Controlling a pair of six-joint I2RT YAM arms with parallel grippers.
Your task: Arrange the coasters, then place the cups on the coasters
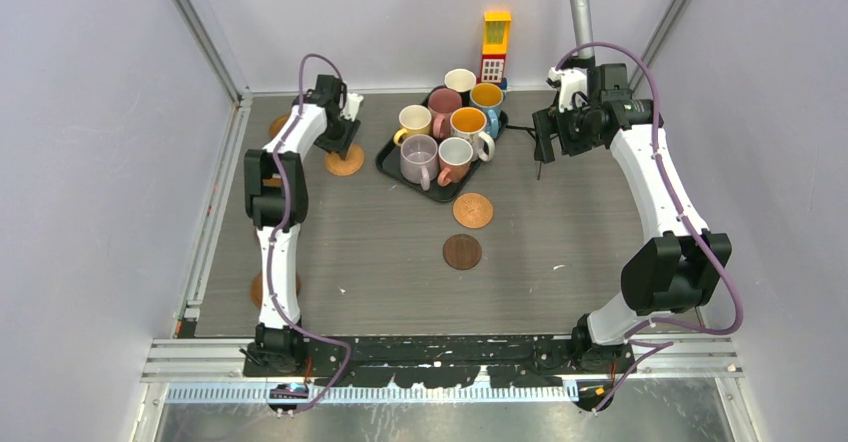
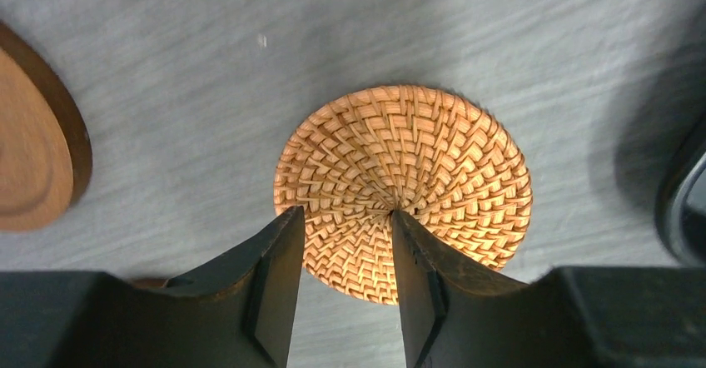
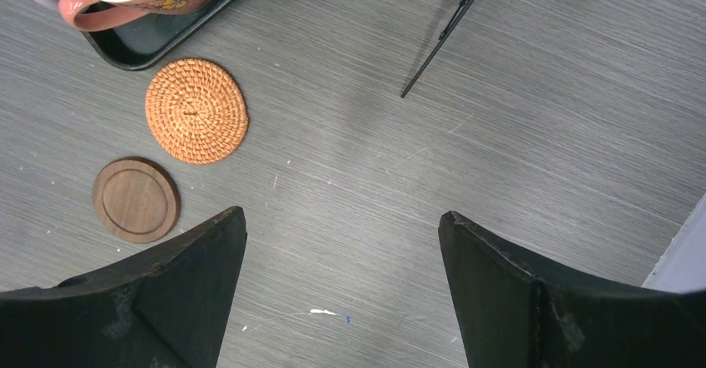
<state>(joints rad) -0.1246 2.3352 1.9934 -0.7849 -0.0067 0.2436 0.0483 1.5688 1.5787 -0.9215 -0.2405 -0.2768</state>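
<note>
Just under left hand [image 2: 345, 218], woven coaster [image 2: 404, 156] lying flat, hand narrowly open

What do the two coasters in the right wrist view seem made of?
The orange coaster looks like woven rattan or similar fibre, matte: a spiral basket weave shows. The brown coaster looks like smooth wood: fine grain and a groove near its rim.

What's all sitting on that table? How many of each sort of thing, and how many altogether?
Mugs: 7, all on the tray
Coasters: 7 in view; others may be hidden
Black tray: 1
Toy block tower: 1
Total: at least 16
</note>
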